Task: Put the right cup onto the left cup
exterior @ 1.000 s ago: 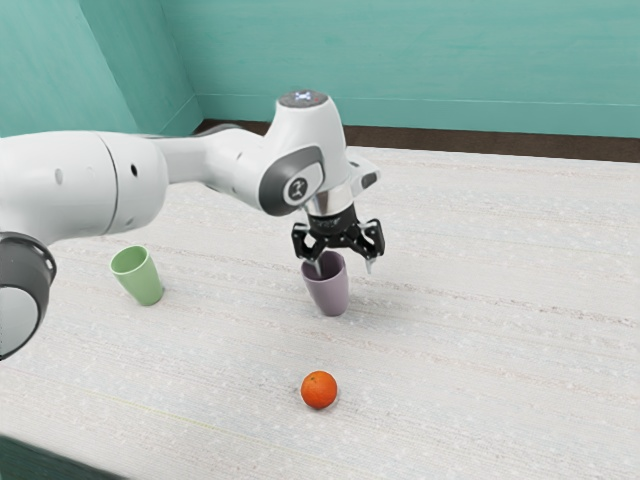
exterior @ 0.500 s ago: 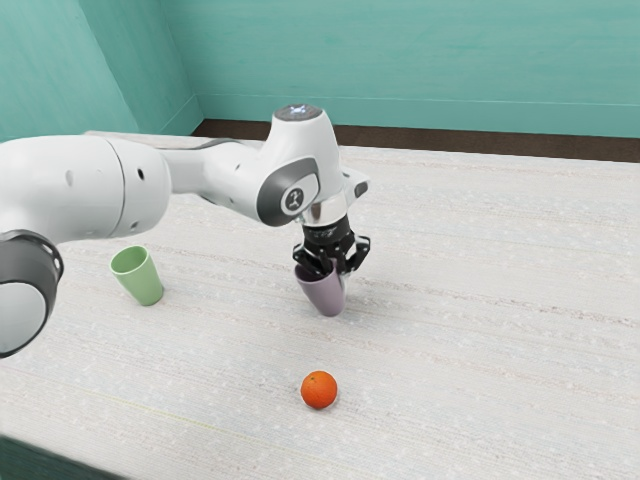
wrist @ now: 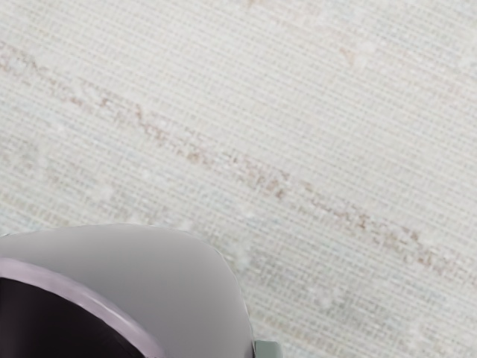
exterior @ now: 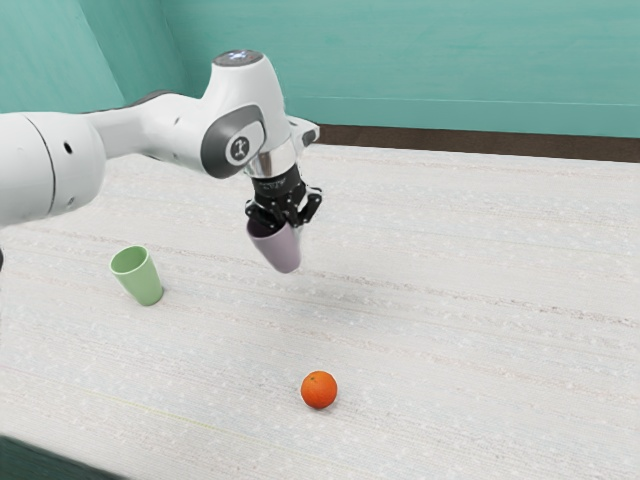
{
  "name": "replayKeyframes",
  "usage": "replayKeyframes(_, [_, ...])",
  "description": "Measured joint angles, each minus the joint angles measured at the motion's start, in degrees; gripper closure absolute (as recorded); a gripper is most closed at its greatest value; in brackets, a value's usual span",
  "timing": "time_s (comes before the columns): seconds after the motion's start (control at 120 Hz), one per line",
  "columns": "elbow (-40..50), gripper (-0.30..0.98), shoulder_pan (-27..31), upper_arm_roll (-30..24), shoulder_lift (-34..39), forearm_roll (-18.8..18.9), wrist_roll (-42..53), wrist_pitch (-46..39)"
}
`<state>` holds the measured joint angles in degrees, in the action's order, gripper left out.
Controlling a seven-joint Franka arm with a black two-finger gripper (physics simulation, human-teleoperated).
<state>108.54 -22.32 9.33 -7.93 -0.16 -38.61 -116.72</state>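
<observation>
The pincer [exterior: 286, 222], spread at first, has closed on the purple cup [exterior: 278, 250], by its rim as far as I can tell, and lifted it off the counter [exterior: 450, 310]. Both have swung toward the exterior view's left, nearer the green cup [exterior: 141, 281].

Cup [exterior: 279, 252] in gripper [exterior: 284, 220], above table [exterior: 450, 330]; second cup [exterior: 141, 278] on table, toward exterior view's left; orange [exterior: 319, 391] on table, nearer camera.

The arm [exterior: 175, 125] was white, the gripper [exterior: 284, 221] black.
A pale round emblem [exterior: 238, 149] marked one dark-grey joint cap [exterior: 214, 150].
</observation>
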Motion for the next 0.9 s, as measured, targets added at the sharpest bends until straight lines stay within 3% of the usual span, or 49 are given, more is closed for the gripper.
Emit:
replayKeyframes(0.275, [0.66, 0.76, 13.38, 0.62, 5.03, 3.02, 1.16, 8.95])
replayKeyframes(0.75, [1.03, 0.76, 25.55, 5.08, 6.74, 4.95, 2.42, 14.41])
replayKeyframes(0.9, [0.43, 0.76, 26.56, 5.07, 6.29, 4.88, 2.71, 14.29])
